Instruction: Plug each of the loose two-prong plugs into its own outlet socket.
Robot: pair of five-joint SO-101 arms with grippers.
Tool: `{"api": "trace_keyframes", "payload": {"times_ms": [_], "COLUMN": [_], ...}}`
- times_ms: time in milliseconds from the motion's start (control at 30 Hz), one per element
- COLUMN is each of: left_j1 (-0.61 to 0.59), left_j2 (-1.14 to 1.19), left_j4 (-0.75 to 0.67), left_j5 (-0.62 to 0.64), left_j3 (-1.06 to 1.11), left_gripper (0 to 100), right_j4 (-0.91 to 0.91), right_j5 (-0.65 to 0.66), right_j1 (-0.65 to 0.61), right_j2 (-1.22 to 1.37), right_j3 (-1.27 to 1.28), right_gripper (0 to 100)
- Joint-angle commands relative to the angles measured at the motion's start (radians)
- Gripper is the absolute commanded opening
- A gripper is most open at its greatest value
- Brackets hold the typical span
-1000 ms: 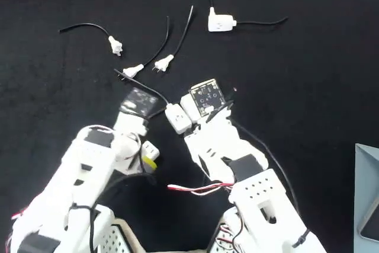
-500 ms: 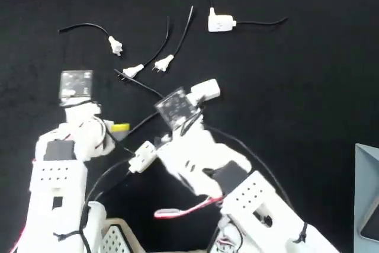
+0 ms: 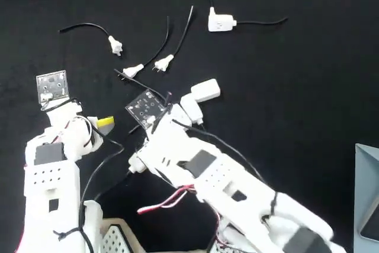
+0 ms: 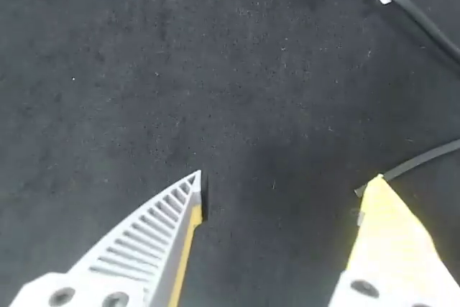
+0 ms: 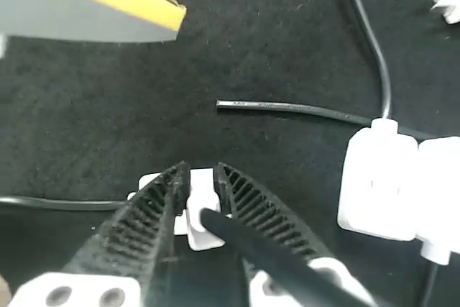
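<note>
Three loose two-prong plugs [image 3: 115, 45], [image 3: 133, 70], [image 3: 164, 62] lie on black cords at the back left. One white outlet socket [image 3: 220, 22] sits far back, and two more [image 3: 205, 90], [image 3: 190, 109] lie mid-table, also seen as white blocks [image 5: 377, 185]. My right gripper [image 5: 201, 172] is shut on a small white connector [image 5: 194, 210] with a black cord; I cannot tell whether it is a plug or a socket. Its white end [image 3: 137, 163] pokes out beside my right arm [image 3: 183, 158]. My left gripper [image 4: 287, 181] hangs open over bare cloth, its yellow fingertip [image 3: 105, 122] left of the right arm.
A black cloth [image 3: 308, 87] covers the table. A grey tray [image 3: 367, 194] sits at the right edge. A loose cord end [image 5: 219, 106] lies ahead of the right gripper. Red and white wires [image 3: 166, 202] trail beside the right arm.
My left arm has drawn back to the left, away from the white connector. My right arm has swung left from the two middle sockets with its gripper still shut.
</note>
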Motion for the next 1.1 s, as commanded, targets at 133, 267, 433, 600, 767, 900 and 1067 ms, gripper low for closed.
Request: {"api": "trace_keyframes", "payload": {"times_ms": [133, 267, 433, 600, 767, 900, 1067], "left_j1": [-0.012, -0.012, -0.013, -0.013, -0.013, -0.013, -0.015], "left_j2": [-0.025, -0.025, -0.025, -0.025, -0.025, -0.025, -0.025], "left_j4": [-0.015, -0.014, -0.014, -0.014, -0.015, -0.015, -0.015], "left_j5": [0.006, 0.003, 0.002, 0.002, 0.002, 0.002, 0.002], "left_j3": [-0.013, -0.010, -0.008, -0.008, -0.008, -0.008, -0.010], "left_gripper": [34, 34, 34, 34, 34, 34, 34], "right_j4": [-0.066, -0.138, -0.167, -0.167, -0.167, -0.167, -0.167], "right_j5": [0.000, 0.000, 0.002, 0.002, -0.002, -0.005, -0.006], "right_j1": [0.014, 0.061, 0.094, 0.087, 0.063, 0.049, 0.017], "right_j2": [0.082, 0.122, 0.157, 0.157, 0.157, 0.157, 0.157], "right_j3": [-0.054, -0.047, -0.042, -0.027, -0.010, -0.016, -0.016], "right_gripper": [1.1, 1.1, 1.1, 1.1, 1.1, 1.1, 1.1]}}
